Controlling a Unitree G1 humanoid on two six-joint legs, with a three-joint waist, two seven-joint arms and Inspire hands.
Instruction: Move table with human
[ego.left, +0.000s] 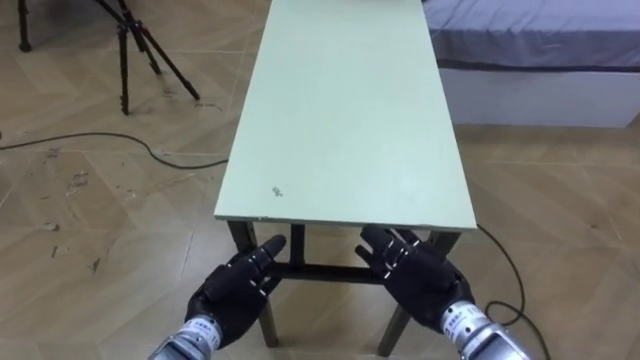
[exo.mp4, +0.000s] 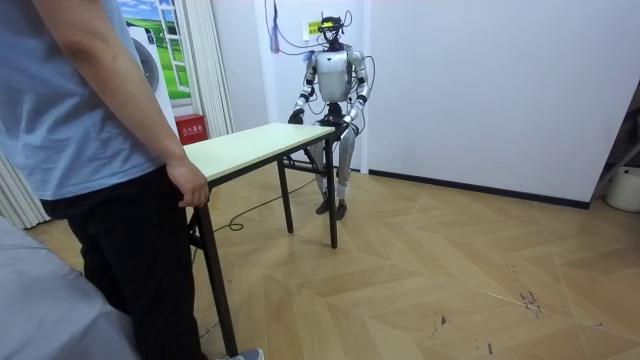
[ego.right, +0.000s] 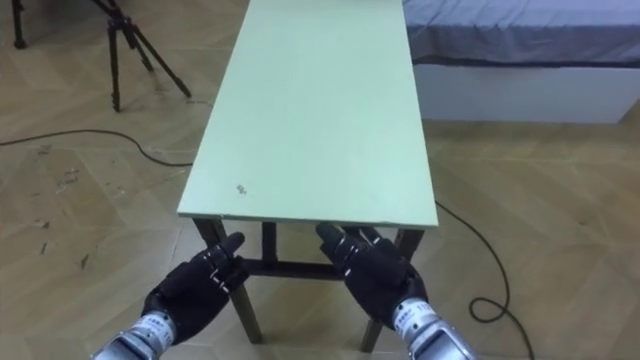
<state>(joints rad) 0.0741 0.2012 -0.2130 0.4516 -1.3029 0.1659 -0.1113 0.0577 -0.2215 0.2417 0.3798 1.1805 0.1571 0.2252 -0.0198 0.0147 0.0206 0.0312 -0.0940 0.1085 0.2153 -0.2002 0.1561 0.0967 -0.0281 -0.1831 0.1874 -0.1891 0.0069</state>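
I see left hand (ego.left: 240, 288) and right hand (ego.left: 415, 272) both empty, fingers apart, side by side and equally close just below the near short edge of the surface (ego.left: 350, 120), whose long axis runs straight ahead to the person's hand (exo.mp4: 187, 185) on the far end.

We see the robot standing at the far end of the bench (exo.mp4: 262, 143), before the white wall (exo.mp4: 480, 80), its right robot hand (exo.mp4: 296, 117) and left robot hand (exo.mp4: 341, 126) at that end's edge. At the near end stands a person (exo.mp4: 90, 130), and the person's hand (exo.mp4: 188, 186) rests on the bench's corner.
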